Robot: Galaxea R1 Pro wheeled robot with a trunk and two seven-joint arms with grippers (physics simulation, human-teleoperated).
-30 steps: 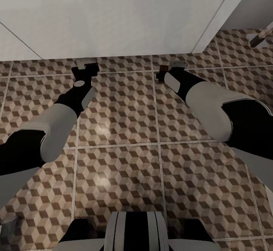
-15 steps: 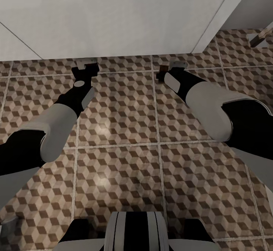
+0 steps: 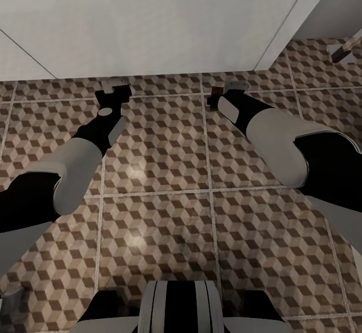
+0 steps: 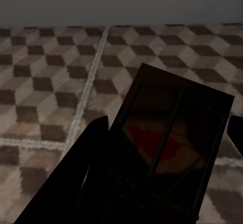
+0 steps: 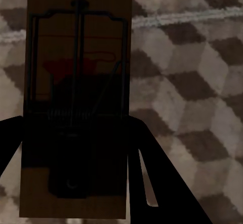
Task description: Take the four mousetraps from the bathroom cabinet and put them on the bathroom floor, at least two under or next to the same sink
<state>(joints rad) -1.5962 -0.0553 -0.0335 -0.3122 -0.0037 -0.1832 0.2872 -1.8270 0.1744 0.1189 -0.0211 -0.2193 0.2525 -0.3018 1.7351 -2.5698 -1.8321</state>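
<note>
- Tiles of the bathroom floor, printed with brown, beige and white cubes, spread under us and run up to a pale wall ahead.
- Both our arms reach forward and down toward the strip of floor at the foot of that wall.
- Our left gripper sits low over the tiles near the wall's base. In its wrist view a dark brown mousetrap with thin wire parts and a red patch lies tilted between the two dark fingers, which stand on either side of its board and seem to clamp it.
- Our right gripper is close to the wall too, well apart from the left one. Its wrist view shows a second mousetrap, wire bar and spring on top, its near end lying between the fingers; they appear closed on the board, with floor tiles beyond.
</note>
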